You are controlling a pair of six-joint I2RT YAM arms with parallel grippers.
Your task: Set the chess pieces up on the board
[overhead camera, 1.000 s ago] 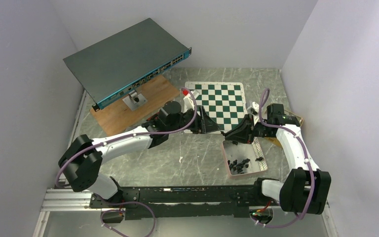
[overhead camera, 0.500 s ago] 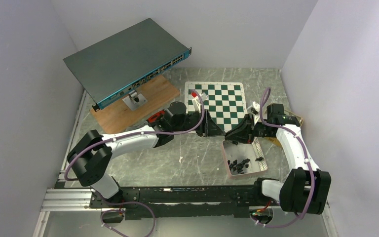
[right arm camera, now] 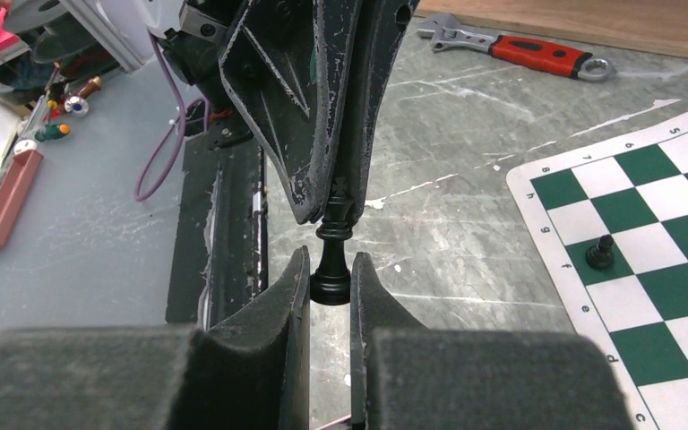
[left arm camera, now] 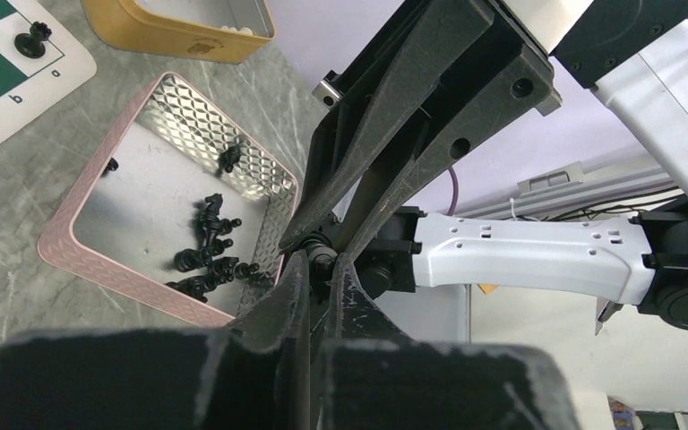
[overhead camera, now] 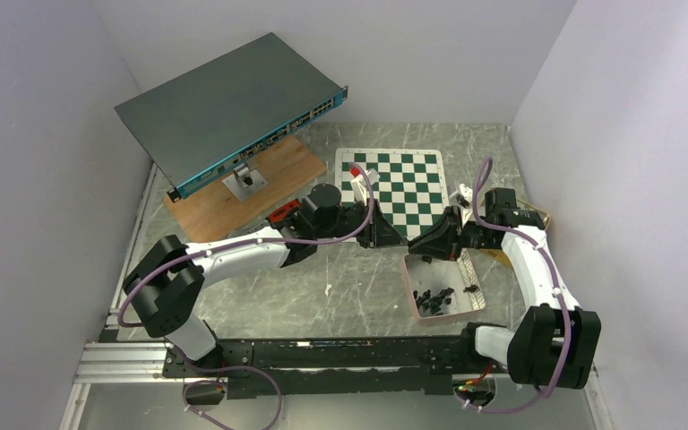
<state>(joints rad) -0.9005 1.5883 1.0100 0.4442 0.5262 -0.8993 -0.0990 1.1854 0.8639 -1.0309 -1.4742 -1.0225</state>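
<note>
Just left of the pink-rimmed tray (overhead camera: 409, 288), my two grippers meet tip to tip above the table. A black chess piece (right arm camera: 331, 267) lies sideways between the fingers of my right gripper (right arm camera: 330, 285), which is shut on its base. My left gripper (left arm camera: 322, 273) comes from the opposite side and is shut on the same piece's top (left arm camera: 323, 257). The green and white board (overhead camera: 403, 184) lies behind them, with two black pieces (right arm camera: 601, 253) standing on squares near its edge. Several more black pieces (left arm camera: 206, 253) lie in the tray.
A gold tin (left arm camera: 179, 27) sits beyond the tray, by the board's corner (left arm camera: 0, 85). A red-handled wrench (right arm camera: 537, 54) lies on the table near a wooden plank (overhead camera: 242, 184). A grey network switch (overhead camera: 233, 103) stands propped at the back left.
My left arm has moved slightly right to meet the right gripper, and its jaws have closed on the top of the piece. The right arm has stayed still.
</note>
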